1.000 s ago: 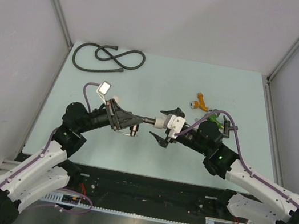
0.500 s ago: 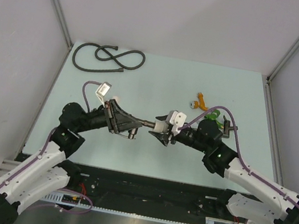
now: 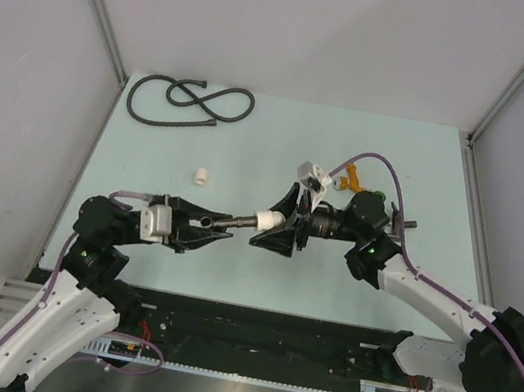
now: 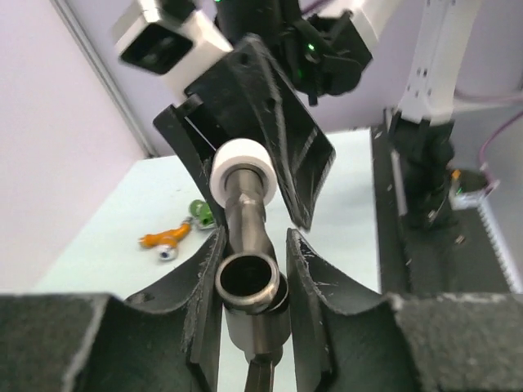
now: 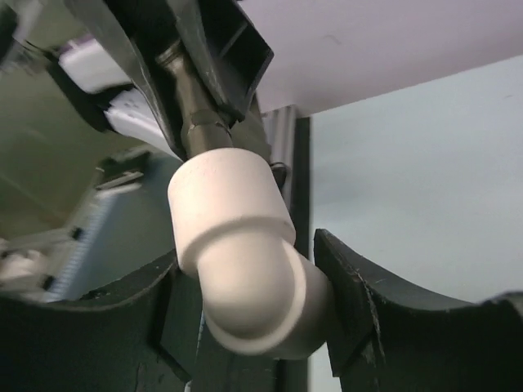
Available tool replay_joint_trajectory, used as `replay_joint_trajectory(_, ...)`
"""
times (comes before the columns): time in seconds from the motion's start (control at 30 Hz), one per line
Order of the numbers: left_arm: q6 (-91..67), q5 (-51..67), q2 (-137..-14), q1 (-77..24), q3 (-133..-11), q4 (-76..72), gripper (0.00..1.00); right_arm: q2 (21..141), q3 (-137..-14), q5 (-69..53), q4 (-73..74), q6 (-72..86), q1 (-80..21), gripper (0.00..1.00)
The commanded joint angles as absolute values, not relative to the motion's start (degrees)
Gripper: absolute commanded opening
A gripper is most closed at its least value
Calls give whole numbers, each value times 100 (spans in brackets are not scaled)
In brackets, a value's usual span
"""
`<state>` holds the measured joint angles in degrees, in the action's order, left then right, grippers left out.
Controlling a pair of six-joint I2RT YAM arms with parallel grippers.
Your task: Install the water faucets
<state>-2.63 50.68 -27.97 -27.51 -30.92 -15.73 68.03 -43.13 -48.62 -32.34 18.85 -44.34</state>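
Note:
My left gripper (image 3: pixel 219 226) is shut on a dark metal faucet (image 3: pixel 233 221) with a long thin pipe, held above the table. In the left wrist view the faucet's round opening (image 4: pixel 248 279) sits between my fingers (image 4: pixel 309 282). The pipe's far end goes into a white elbow fitting (image 3: pixel 265 222). My right gripper (image 3: pixel 276 225) is shut on that fitting. In the right wrist view the fitting (image 5: pixel 241 269) fills the gap between the fingers (image 5: pixel 347 298), with the pipe (image 5: pixel 196 106) entering it from above. The short stubby faucet is partly in view, behind my right arm.
A coiled black hose (image 3: pixel 189 102) lies at the far left. A loose white fitting (image 3: pixel 203 175) sits on the table left of centre. Small orange (image 3: pixel 351 178) and green (image 3: pixel 375 198) parts lie behind my right wrist. Grey walls close in both sides.
My left arm has drawn back toward the near left and its wrist has turned. My right gripper has rolled round the fitting. The loose white fitting on the table is now uncovered.

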Motion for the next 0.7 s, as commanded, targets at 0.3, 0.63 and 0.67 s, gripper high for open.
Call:
replay_joint_trajectory(0.3, 3027, 5960, -2179, -2777, -3568, 221, 7, 7831, -4553, -5941, -5951, 5529, -3753, 2)
replay_joint_trajectory(0.63, -1201, 2578, -2303, -2777, -3498, -870, 0, 6672, -4553, -5037, -3141, 2999, -3446, 68)
replay_joint_trajectory(0.67, -1500, 2392, -2303, -2777, -3472, -861, 0, 6575, -4553, -4810, -2938, 2484, -3411, 70)
